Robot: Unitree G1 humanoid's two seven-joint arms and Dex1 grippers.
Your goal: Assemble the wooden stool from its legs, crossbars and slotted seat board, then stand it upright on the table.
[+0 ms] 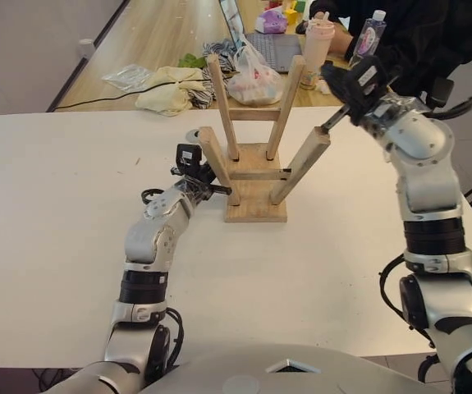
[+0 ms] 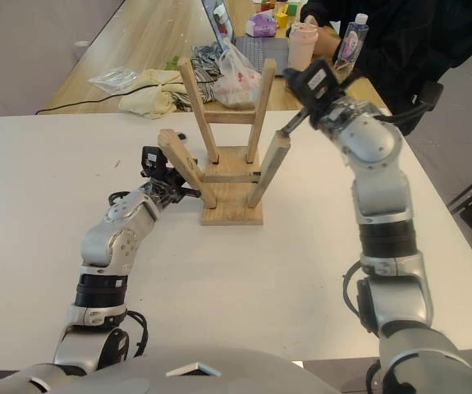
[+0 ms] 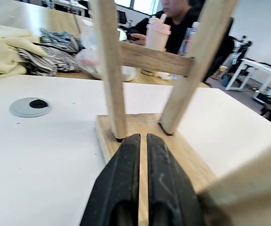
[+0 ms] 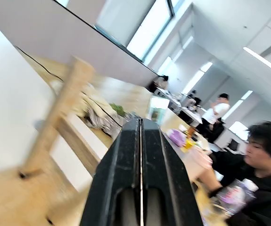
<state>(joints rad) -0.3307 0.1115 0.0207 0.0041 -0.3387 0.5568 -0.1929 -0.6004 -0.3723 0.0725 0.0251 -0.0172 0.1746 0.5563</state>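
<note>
On our white desk [image 1: 55, 205] the wooden stool [image 1: 254, 164] sits upside down toward 12 o'clock. Its seat board [image 1: 256, 213] lies flat and the legs point up. Our left tool [image 1: 217, 190] is pinched closed on nothing, tip at the stool's 9 o'clock side. Our right tool [image 1: 332, 123], also closed and empty, is at the top of the 4 o'clock leg [image 1: 301, 168].

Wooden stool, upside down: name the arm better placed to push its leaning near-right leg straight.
Probably right: the right gripper sits at the top end of that pale wooden leg, while the left gripper is low beside the opposite leg.
</note>
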